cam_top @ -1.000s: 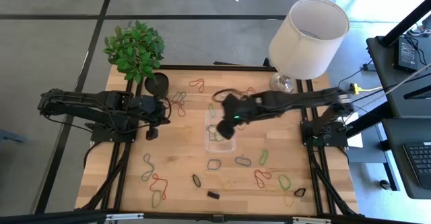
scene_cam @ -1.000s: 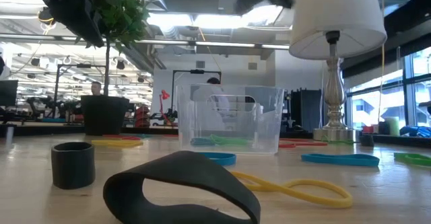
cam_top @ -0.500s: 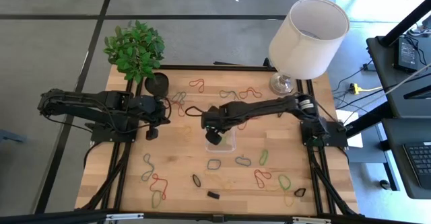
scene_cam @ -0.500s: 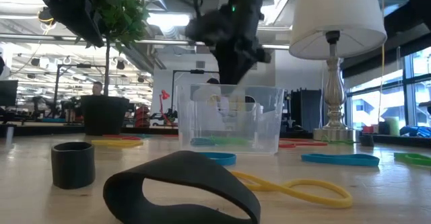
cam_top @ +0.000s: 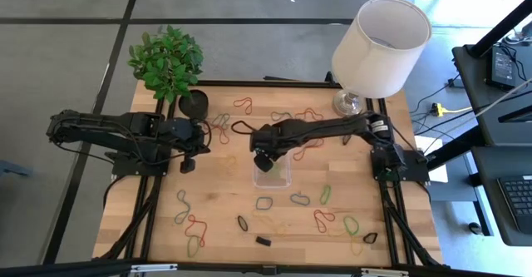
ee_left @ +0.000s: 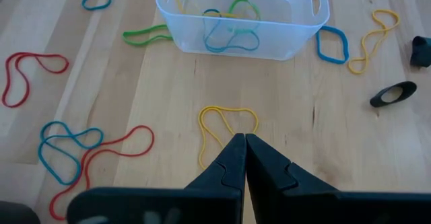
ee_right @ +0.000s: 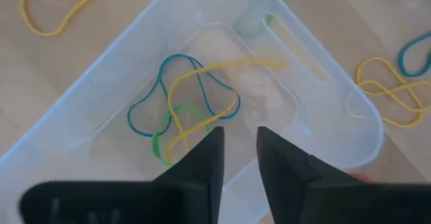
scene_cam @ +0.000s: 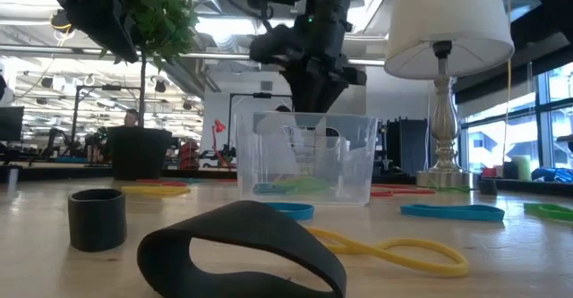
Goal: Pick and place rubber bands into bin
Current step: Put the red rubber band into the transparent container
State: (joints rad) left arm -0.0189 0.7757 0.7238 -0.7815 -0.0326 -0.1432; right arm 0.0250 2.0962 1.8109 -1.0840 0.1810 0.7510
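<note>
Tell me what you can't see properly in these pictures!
- High view: the right gripper covers part of the bin, hiding the rubber bands inside.
- Low view: the bin's cloudy wall smears those bands together, so they cannot be counted.
- Right wrist view: the picture's edges cut off the bin's corners.

Wooden slat table (cam_top: pixel 224 194) on black metal frame, center of high view. Grey floor (cam_top: pixel 66 52) around it, dark seam lines crossing upper left. White-shade lamp (cam_top: pixel 381 46) with silvery base at table's upper right corner; in low view it stands at right. Green potted plant (cam_top: pixel 167 62) in black round pot at table's upper left corner. Black desk (cam_top: pixel 499 119) with keyboard and cables along right edge. Low view: open office behind, ceiling pipes and strip lights (scene_cam: pixel 224 25) across top, bright windows (scene_cam: pixel 528 110) at right, monitors and clutter far left
</note>
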